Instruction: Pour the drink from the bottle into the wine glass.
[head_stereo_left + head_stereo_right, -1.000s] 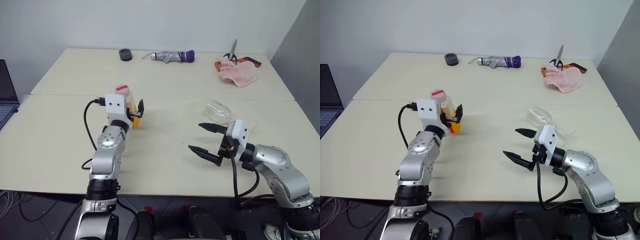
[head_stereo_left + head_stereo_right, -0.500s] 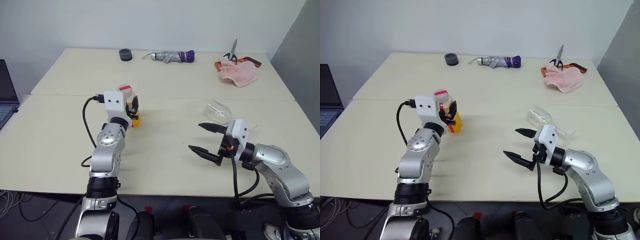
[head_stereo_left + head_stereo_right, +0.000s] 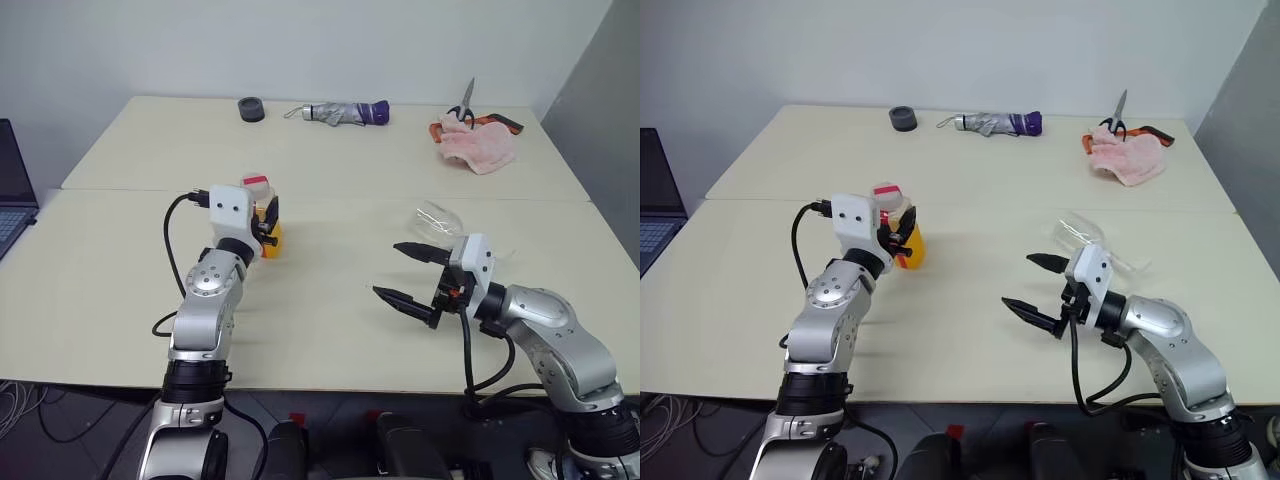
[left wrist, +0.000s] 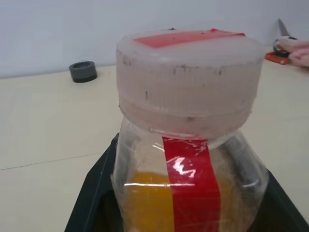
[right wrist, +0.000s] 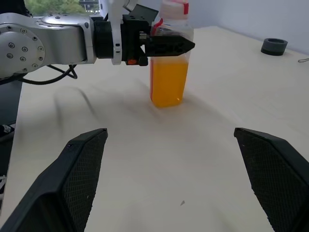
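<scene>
An umbrella [image 3: 345,112], scissors [image 3: 465,105] and a pink cloth [image 3: 478,148] lie far back on the table [image 3: 320,290]. The left gripper [image 5: 166,44], open a second ago, now clamps the bottle [image 5: 169,72]; the right gripper [image 3: 405,275] stays spread beside the wine glass [image 3: 437,222].

One bottle [image 3: 903,232], one wine glass [image 3: 436,222], one folded umbrella [image 3: 346,112], one dark ring [image 3: 251,108], one pair of scissors [image 3: 466,105], one pink cloth [image 3: 476,146] and one laptop [image 3: 14,189] are counted, with two grippers [image 3: 904,227] [image 3: 1032,287]

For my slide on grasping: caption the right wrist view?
Left gripper shut on the capped bottle of orange drink standing on the table.
</scene>
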